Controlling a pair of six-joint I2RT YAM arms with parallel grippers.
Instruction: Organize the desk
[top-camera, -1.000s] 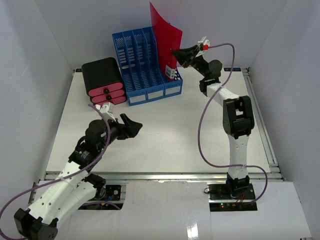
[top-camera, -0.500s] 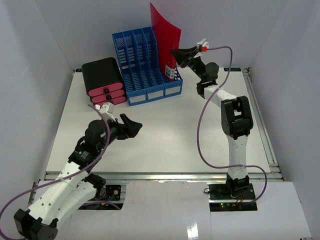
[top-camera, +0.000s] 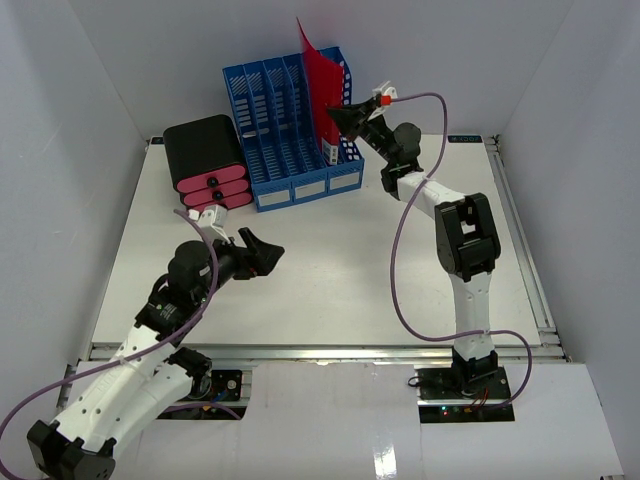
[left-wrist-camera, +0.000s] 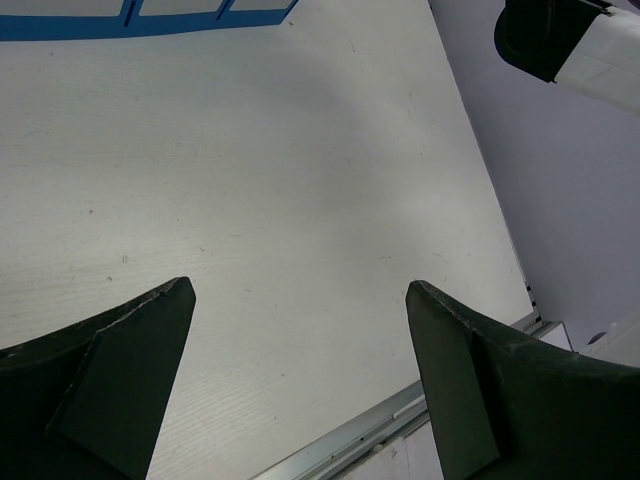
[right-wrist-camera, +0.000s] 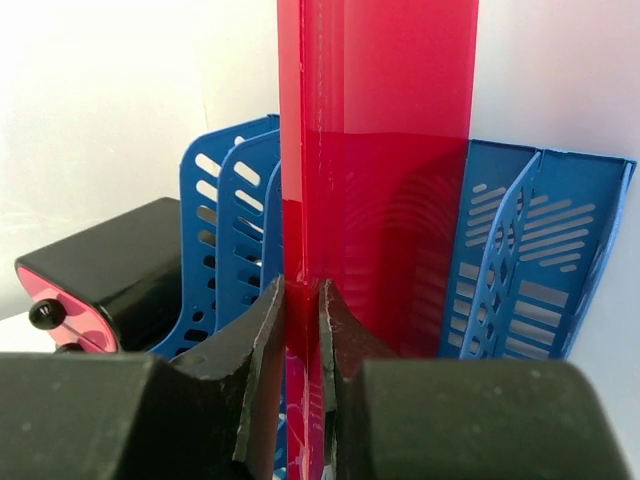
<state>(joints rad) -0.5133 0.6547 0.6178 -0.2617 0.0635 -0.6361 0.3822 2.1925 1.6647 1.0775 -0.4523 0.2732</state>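
Note:
A thin red folder stands upright in the second slot from the right of the blue file rack at the back of the white desk. My right gripper is shut on the folder's edge, its two black fingers pressed on either side. My left gripper hangs open over the bare desk at the left middle, with nothing between its fingers.
A black organizer with pink drawers sits to the left of the rack. A silver rail runs along the desk's front edge. White walls close in the sides and back.
My right gripper has moved left and down with the red folder, sliding it into the rack's second slot from the right. The left arm has not moved.

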